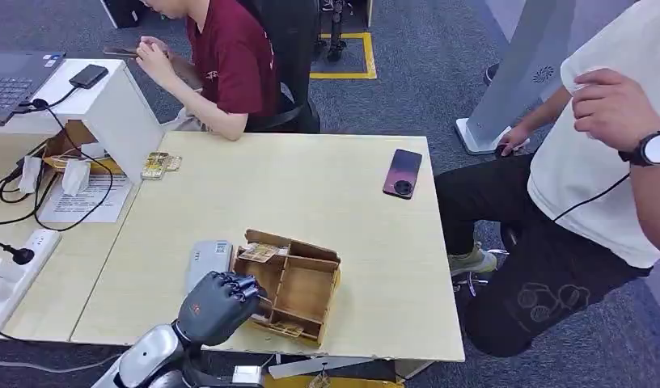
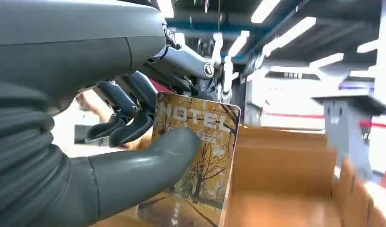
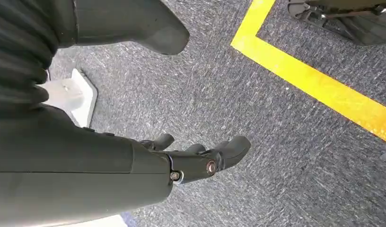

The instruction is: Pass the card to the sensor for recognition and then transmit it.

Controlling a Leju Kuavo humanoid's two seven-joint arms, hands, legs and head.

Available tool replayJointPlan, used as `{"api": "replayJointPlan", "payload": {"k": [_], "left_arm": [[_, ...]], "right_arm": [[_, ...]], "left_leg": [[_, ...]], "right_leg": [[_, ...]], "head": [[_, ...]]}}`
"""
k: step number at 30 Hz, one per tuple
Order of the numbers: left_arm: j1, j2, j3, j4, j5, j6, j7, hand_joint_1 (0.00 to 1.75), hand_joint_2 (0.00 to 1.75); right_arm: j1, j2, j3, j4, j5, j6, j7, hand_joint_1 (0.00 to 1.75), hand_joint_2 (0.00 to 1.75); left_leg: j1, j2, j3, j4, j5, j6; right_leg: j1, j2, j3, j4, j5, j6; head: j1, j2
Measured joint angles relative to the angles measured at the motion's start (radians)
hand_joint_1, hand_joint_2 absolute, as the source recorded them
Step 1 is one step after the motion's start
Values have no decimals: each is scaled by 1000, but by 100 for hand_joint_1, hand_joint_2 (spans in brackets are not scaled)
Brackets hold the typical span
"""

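A: Where's your left hand (image 1: pixel 217 305)?

B: It's at the near edge of the table (image 1: pixel 327 202), right against the left side of the wooden box (image 1: pixel 293 284). In your left wrist view the thumb (image 2: pixel 148 163) presses the front of the card (image 2: pixel 200 156) and the darker fingers (image 2: pixel 129 118) curl behind it, so you have the card pinched. The card stands upright at the box's wall, and it reads HOTEL over a picture of autumn trees.

A: And the sensor?

B: The grey sensor (image 1: pixel 209 260) lies flat on the table just left of the box, right behind your left hand. More cards (image 1: pixel 260 252) lie in the box's far left compartment.

A: Right hand?

B: Your right hand (image 3: pixel 196 158) hangs over grey carpet near a yellow floor line (image 3: pixel 314 80). Its fingers are loosely extended, apart from the thumb, with nothing in them.

A: Anything else you should mind?

B: A phone (image 1: pixel 403 172) lies at the table's far right. One person in a red shirt (image 1: pixel 230 56) sits at the far side, and another in a white shirt (image 1: pixel 594 162) sits to the right.
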Motion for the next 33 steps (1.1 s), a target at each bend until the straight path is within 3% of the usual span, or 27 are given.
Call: {"api": "replayJointPlan", "payload": {"k": [13,17,23,27,33], "left_arm": [[-41,1,12,-89,1,2,5,175,175],[-58,0,25,-82,-19,16,62,175,175],[-161,-15,107,49,72,6,60,175,175],[-240,-27,186,204,122,4,45,175,175],[-299,-35,268,345,130,24,45,175,175]], "right_arm": [[-1,0,0,0,8,1,1,0,175],[-1,0,0,0,21,1,2,0,175],[-6,0,0,-1,46,2,-4,0,175],[-9,0,0,-1,65,5,-3,0,175],[-12,0,-1,-2,74,13,-1,0,175]], "left_leg": [[0,0,0,0,0,0],[0,0,0,0,0,0],[0,0,0,0,2,0],[0,0,0,0,2,-1],[0,0,0,0,2,-1]], "right_leg": [[0,0,0,0,0,0],[0,0,0,0,0,0],[0,0,0,0,2,-2],[0,1,0,1,2,-2],[0,1,-1,1,2,-2]], "head": [[0,0],[0,0],[0,0],[0,0],[0,0]]}}
